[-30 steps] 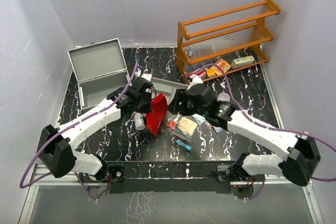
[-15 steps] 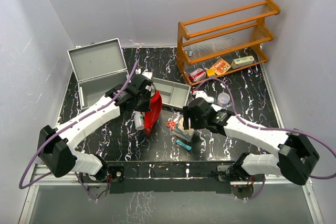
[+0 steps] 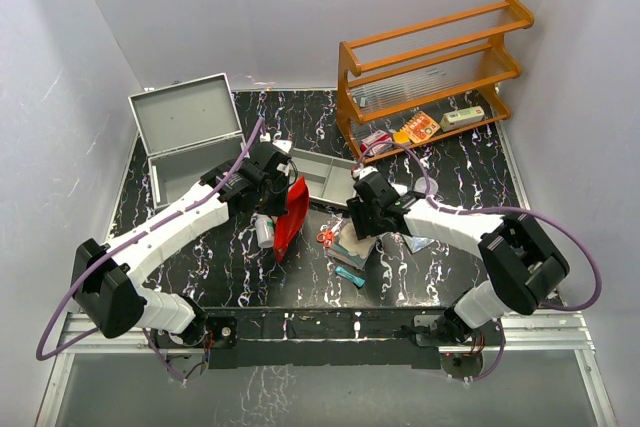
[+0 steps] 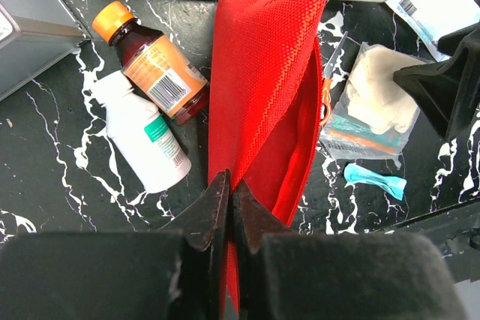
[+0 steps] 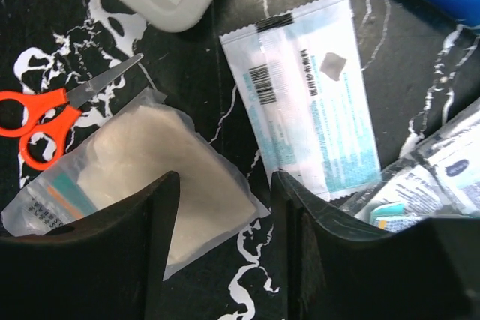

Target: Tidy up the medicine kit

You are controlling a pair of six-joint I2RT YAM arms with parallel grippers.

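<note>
Left tool (image 4: 229, 185) clamps the red pouch (image 4: 262, 58), right tool (image 5: 225, 185) hovers part-open above the gauze pack (image 5: 142, 162), while the medicine kit (image 3: 190, 147) waits open at the counter's (image 3: 470, 162) far-left corner, and little looks packed yet.

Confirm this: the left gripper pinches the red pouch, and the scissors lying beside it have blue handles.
Not quite. The scissors have orange handles, not blue, as the right wrist view shows. The rest holds: the left gripper pinches the red pouch, and the scissors lie beside it.
</note>
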